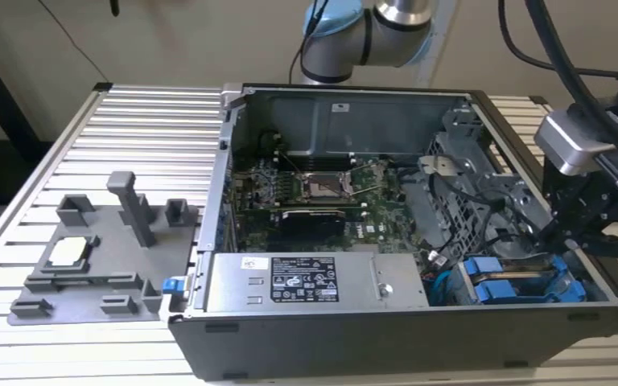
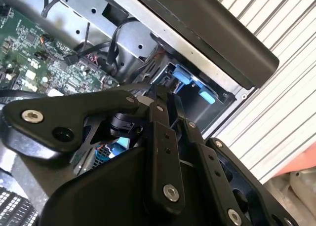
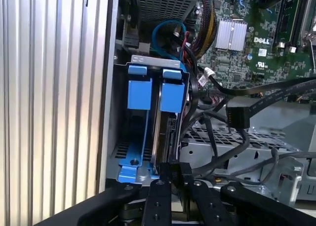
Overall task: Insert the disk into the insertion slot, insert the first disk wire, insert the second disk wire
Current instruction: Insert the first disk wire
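Observation:
The disk (image 3: 162, 132) stands on edge inside the insertion slot (image 3: 148, 61), its blue carrier tabs (image 3: 173, 95) at the bay's mouth. In the exterior view the slot (image 1: 524, 283) is in the case's corner at the view's right, and my gripper (image 1: 554, 241) is above its far right end. In the first wrist view my gripper (image 3: 176, 169) is shut on a small black wire connector at the disk's end. A second black connector (image 3: 237, 117) on a flat cable hangs loose beside the cage. In the second wrist view my gripper (image 2: 158, 94) points at the blue tabs (image 2: 182, 78).
The open computer case (image 1: 223, 241) lies on a slatted metal table (image 1: 126, 137). A grey power-supply box (image 1: 298, 281) and the green motherboard (image 1: 320, 193) sit inside. Cables (image 3: 217, 152) crowd the cage. A grey plastic fixture (image 1: 94, 249) stands at the exterior view's left.

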Controlling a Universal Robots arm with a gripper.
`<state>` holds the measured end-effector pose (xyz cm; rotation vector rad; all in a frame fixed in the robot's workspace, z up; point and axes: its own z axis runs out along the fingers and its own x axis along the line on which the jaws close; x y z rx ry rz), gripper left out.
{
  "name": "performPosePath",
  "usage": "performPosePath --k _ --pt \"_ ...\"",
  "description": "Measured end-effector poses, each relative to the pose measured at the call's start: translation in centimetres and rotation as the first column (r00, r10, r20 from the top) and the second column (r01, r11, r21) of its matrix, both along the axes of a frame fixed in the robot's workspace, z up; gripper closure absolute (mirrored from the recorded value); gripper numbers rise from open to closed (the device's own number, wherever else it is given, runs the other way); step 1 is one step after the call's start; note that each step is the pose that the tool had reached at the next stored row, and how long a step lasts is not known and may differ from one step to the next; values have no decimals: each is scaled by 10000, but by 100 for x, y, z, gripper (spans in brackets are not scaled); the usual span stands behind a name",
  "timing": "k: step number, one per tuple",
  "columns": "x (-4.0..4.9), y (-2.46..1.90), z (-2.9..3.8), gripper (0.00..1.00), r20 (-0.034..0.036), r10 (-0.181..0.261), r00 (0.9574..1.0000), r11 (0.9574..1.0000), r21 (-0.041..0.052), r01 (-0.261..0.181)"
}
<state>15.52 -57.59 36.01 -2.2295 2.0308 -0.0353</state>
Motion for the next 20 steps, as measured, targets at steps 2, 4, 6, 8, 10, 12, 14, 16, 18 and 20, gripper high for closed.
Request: performPosePath --k 2,4,6,8,10,12,14,16,18,20 --pt "0 1 -19 81 47 -145 9999 9999 0 145" --pt "0 0 -37 81 100 -296 9995 9996 3 296" --pt "-3 1 -53 81 159 -408 9990 9992 3 408" --pt "-9 0 -72 81 215 -518 9984 9987 7 518" --pt "-16 1 -93 81 267 -638 9976 9980 8 638" --pt "-25 2 -110 81 302 -676 9973 9977 -75 678" --pt "-25 5 -114 81 307 -674 9973 9976 -139 678" --pt "-26 5 -113 81 307 -675 9972 9976 -141 680" --pt "-27 6 -114 81 307 -675 9972 9976 -139 680" --pt "-26 6 -114 81 307 -675 9972 9976 -140 680"
